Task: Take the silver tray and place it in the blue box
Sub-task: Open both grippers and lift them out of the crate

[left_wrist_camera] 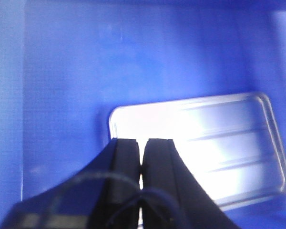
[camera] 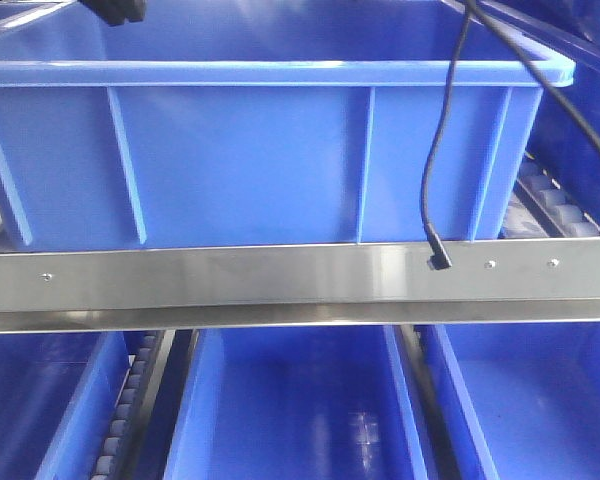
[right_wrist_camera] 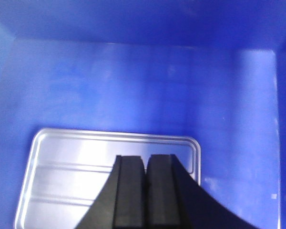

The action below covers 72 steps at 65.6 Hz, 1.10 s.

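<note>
Jaws closed, hiding part of silver tray (right_wrist_camera: 62, 176) in blue box (right_wrist_camera: 133, 86).

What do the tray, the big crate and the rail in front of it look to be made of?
Tray: shiny metal, likely steel or aluminium; bright glare, pressed ridges.
Crate: moulded blue plastic; ribbed walls, dull sheen.
Rail: brushed metal; grey streaky reflections, screw heads.
</note>
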Each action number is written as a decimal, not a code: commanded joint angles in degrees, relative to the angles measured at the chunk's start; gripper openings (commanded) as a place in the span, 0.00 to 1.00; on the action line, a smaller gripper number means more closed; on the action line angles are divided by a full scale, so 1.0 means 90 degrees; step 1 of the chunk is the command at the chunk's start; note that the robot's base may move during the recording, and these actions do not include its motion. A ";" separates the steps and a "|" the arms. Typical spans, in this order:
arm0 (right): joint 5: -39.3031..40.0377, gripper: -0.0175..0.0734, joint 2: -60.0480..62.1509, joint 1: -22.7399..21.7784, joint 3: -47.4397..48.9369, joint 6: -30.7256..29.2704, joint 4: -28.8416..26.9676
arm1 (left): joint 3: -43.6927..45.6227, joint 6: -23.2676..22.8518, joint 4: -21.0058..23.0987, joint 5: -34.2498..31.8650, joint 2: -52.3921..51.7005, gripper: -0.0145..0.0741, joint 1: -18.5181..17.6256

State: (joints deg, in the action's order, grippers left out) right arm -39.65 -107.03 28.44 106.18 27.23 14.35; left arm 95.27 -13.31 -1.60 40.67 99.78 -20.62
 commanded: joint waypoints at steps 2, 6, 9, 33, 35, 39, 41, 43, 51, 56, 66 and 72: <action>0.0927 0.25 0.0671 0.0093 -0.0167 -0.0792 -0.0218 | -0.0291 -0.0012 0.0058 -0.0701 -0.0662 0.16 -0.0006; 0.1330 0.25 0.0855 0.0093 -0.0504 -0.0975 -0.0382 | -0.0676 -0.0012 0.0058 -0.1003 -0.0885 0.16 -0.0018; 0.1648 0.25 0.1010 0.0093 -0.0809 -0.0981 -0.0472 | -0.1057 -0.0012 0.0062 -0.1305 -0.1067 0.16 -0.0018; 0.4868 0.25 0.2721 0.0093 -0.4094 -0.0981 -0.0337 | -0.4024 -0.0012 0.0065 -0.4569 -0.2994 0.16 -0.0018; 0.5180 0.25 0.2949 0.0093 -0.4467 -0.0981 -0.0234 | -0.4274 -0.0012 0.0052 -0.4869 -0.3178 0.16 -0.0018; 0.5702 0.25 0.3349 0.0093 -0.5055 -0.0981 -0.0134 | -0.4743 -0.0012 0.0052 -0.5418 -0.3539 0.16 -0.0018; 0.5868 0.25 0.3514 0.0093 -0.5271 -0.0981 -0.0134 | -0.4957 -0.0012 0.0052 -0.5618 -0.3721 0.16 -0.0018; 0.5960 0.25 0.3774 0.0093 -0.5569 -0.0981 -0.0134 | -0.5159 -0.0012 0.0052 -0.5748 -0.3903 0.16 -0.0018; 0.5821 0.25 0.4767 0.0093 -0.6443 -0.0981 -0.0134 | -0.5898 -0.0012 0.0052 -0.5796 -0.4756 0.16 -0.0018; 0.5571 0.25 0.5443 0.0093 -0.6861 -0.0981 -0.0134 | -0.6278 -0.0012 0.0052 -0.5785 -0.5254 0.16 -0.0018; 0.4610 0.25 0.6703 0.0093 -0.7343 -0.0981 -0.0134 | -0.6826 -0.0012 0.0052 -0.5772 -0.6293 0.16 -0.0018; 0.3891 0.25 0.7416 0.0093 -0.7434 -0.0981 -0.0134 | -0.6952 -0.0012 0.0052 -0.5746 -0.6806 0.16 -0.0018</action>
State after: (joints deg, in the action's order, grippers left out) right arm -4.46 -44.64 29.36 38.09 19.19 12.55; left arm 31.73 -13.31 -1.29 -6.22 42.03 -20.62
